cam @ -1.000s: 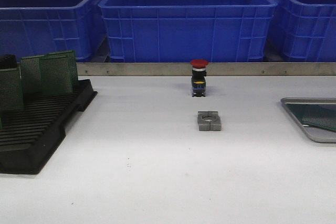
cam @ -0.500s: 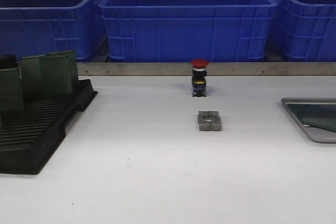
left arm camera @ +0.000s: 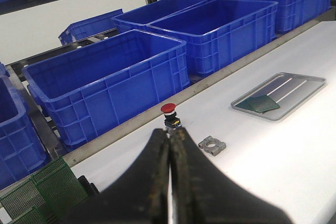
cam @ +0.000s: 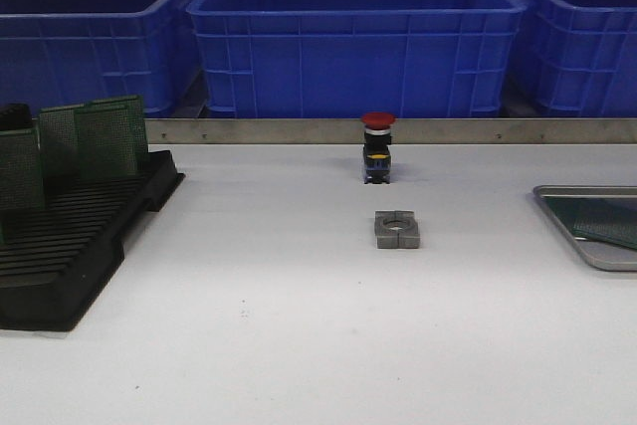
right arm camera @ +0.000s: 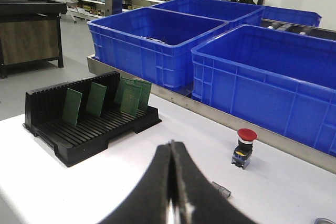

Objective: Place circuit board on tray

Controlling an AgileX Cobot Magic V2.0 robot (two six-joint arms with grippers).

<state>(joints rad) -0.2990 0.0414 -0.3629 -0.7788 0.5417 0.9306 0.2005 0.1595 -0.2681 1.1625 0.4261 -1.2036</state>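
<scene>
Left gripper [left arm camera: 169, 145]: raised above the table, dark fingers pressed together with nothing between them; seen only in its own wrist view.
Right gripper [right arm camera: 172, 153]: likewise lifted clear of the table, fingers closed on nothing; out of the front view.
Table [cam: 299, 345]: white surface, both arms held off it.
Black slotted rack [cam: 70, 246]: near left of the table, with several green perforated boards [cam: 105, 141] standing upright in its far slots.
Grey metal block [cam: 397, 229]: middle of the table, a round hole through its top.
Tray [cam: 567, 228]: right edge of the table, silver-grey with a low rim, partly cut off in the front view.
Circuit board [left arm camera: 257, 104]: dark green, lying flat inside the tray toward its near left corner.
Red push button [cam: 377, 146]: upright, beyond the grey block, just before the metal rail [cam: 249, 130].
Blue plastic bins [cam: 353, 37]: a row behind the rail, farthest back.
</scene>
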